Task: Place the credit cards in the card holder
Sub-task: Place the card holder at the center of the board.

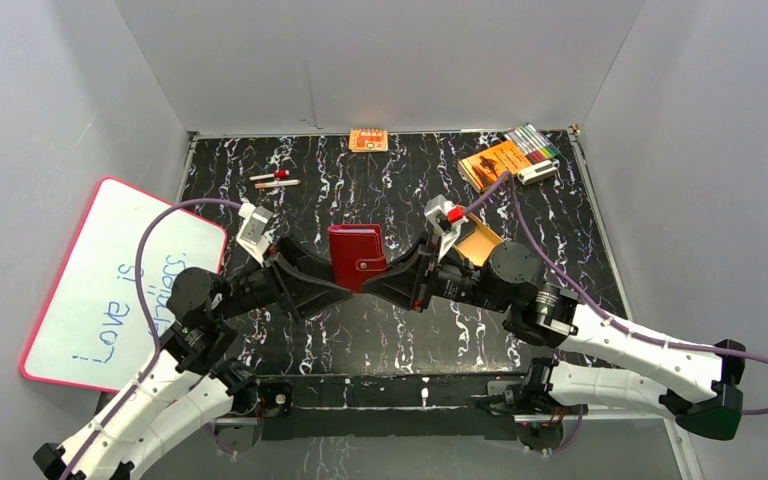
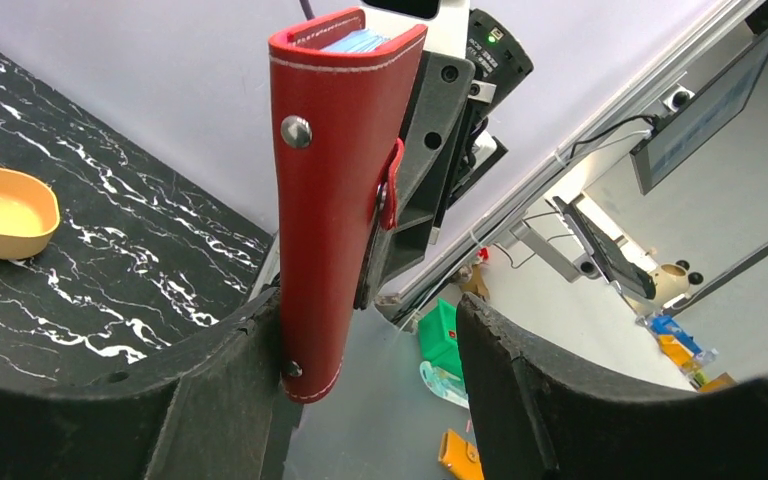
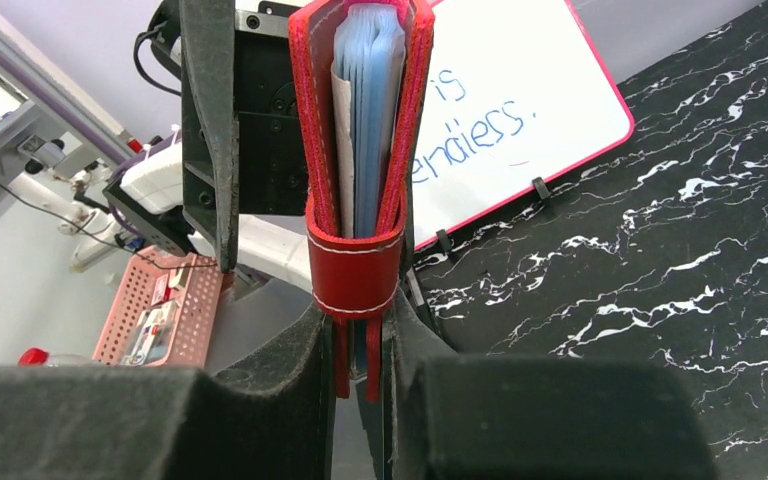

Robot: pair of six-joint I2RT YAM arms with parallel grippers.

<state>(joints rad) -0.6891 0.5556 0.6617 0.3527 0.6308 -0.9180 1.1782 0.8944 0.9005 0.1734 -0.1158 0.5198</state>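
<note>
Mid-table handover: the card holder [image 1: 357,257], a dark red folding wallet, hangs above the black marbled table [image 1: 360,335] at the centre of the scene, directly between my two arms. My right gripper [image 3: 360,340] is clamped on it at the edge where the snap tab [image 2: 390,187] crosses, both fingers pressed flat against the red leather. My left gripper [image 2: 365,340] stands open around the opposite edge; one finger touches the wallet's face and the other is well apart from it, so the right arm alone appears to carry the weight. Seen from above, the wallet's long axis runs near to far, across the line joining the two grippers, which face each other from left and right and are equally close to it. Pale blue sleeves [image 3: 370,120] show at its open edge in the right wrist view, but I cannot make out any credit card, either inside it or loose on the table. The wallet looks folded shut, so by my reckoning the next move turns on the left gripper taking hold of the free edge and parting the covers. A tan tray [image 2: 0,215] sits behind my right arm, and a whiteboard [image 1: 110,280] lies off the table's left edge.
</note>
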